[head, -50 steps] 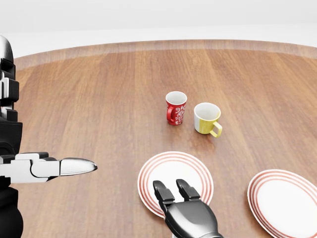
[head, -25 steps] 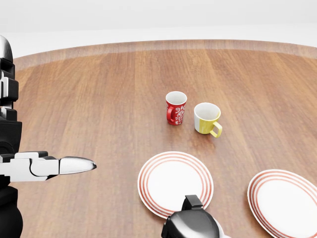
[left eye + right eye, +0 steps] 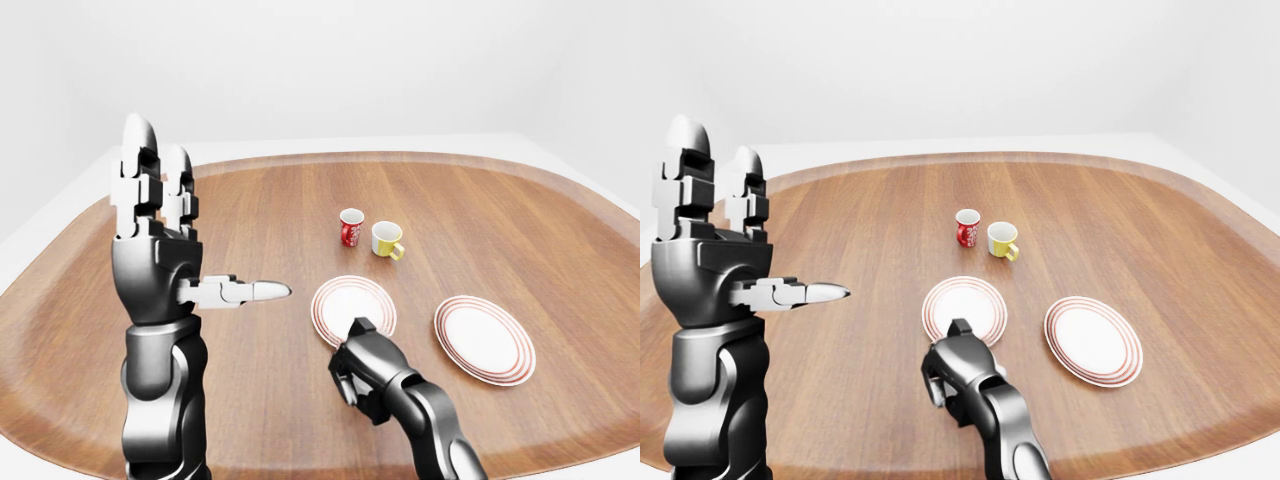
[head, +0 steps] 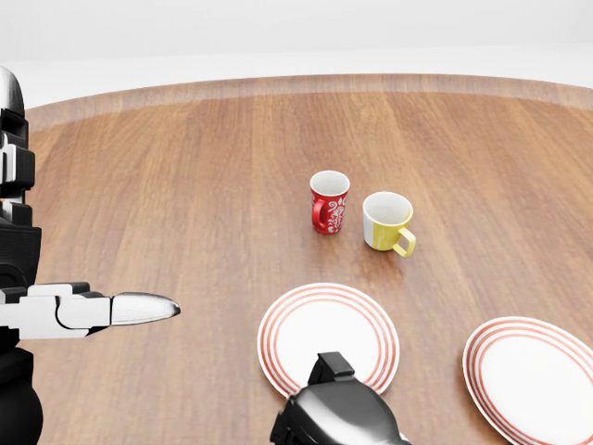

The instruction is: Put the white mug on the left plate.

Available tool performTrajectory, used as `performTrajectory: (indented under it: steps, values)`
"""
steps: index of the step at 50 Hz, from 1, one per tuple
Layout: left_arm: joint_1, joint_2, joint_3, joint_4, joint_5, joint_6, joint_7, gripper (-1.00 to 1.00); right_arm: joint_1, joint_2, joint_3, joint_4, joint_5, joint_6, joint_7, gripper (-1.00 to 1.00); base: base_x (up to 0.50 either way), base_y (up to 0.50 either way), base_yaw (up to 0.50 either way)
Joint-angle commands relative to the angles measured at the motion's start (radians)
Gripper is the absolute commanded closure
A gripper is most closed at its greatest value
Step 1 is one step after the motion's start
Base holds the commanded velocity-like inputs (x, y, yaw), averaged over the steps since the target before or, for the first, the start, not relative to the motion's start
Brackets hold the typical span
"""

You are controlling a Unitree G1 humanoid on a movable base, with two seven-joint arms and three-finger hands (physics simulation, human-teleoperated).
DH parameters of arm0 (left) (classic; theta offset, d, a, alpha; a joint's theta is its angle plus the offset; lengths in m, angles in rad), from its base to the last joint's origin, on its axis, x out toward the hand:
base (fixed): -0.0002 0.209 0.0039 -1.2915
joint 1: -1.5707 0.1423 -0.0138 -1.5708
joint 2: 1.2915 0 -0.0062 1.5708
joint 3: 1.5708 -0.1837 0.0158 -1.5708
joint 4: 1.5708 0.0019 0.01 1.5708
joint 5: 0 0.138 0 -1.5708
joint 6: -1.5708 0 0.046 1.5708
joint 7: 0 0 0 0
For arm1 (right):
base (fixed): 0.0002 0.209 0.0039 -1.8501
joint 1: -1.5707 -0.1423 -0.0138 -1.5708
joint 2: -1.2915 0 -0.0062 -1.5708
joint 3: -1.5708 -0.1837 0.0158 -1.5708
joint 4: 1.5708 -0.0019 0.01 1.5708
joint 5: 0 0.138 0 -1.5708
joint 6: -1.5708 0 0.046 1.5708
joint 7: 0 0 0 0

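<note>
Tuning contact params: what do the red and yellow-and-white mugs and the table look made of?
Red mug and yellow-and-white mug: likely glazed ceramic, with smooth, softly shiny walls and white interiors. Table: wood or wood veneer, with visible grain and a satin sheen. It's a render, so materials are uncertain.

Bare simulated test scene, no real room: blank white walls and floor around one large rounded wooden table (image 3: pixel 250 230), with only two red-ringed plates (image 3: pixel 353 303) and three mugs (image 3: pixel 387 239) near its middle.
</note>
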Motion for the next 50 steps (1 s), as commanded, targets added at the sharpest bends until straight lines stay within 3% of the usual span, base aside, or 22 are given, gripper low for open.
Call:
performTrajectory:
  steps: [1,29,50]
  values:
    - [0.002,-0.001,-0.001,-0.002,0.001,0.0,0.0,-1.0,-0.002,0.001,0.042,-0.13,0.07,0.0,0.081,1.0,0.0,0.0,0.0]
    - [0.003,-0.002,-0.004,-0.004,0.005,0.0,-0.002,-1.0,-0.124,0.056,0.01,-0.316,0.149,0.0,0.113,1.0,0.0,0.0,0.0]
    - [0.002,-0.002,-0.004,-0.005,0.007,0.0,-0.002,-1.0,-0.419,0.079,-0.2,-0.244,0.165,0.0,0.113,1.0,0.0,0.0,0.0]
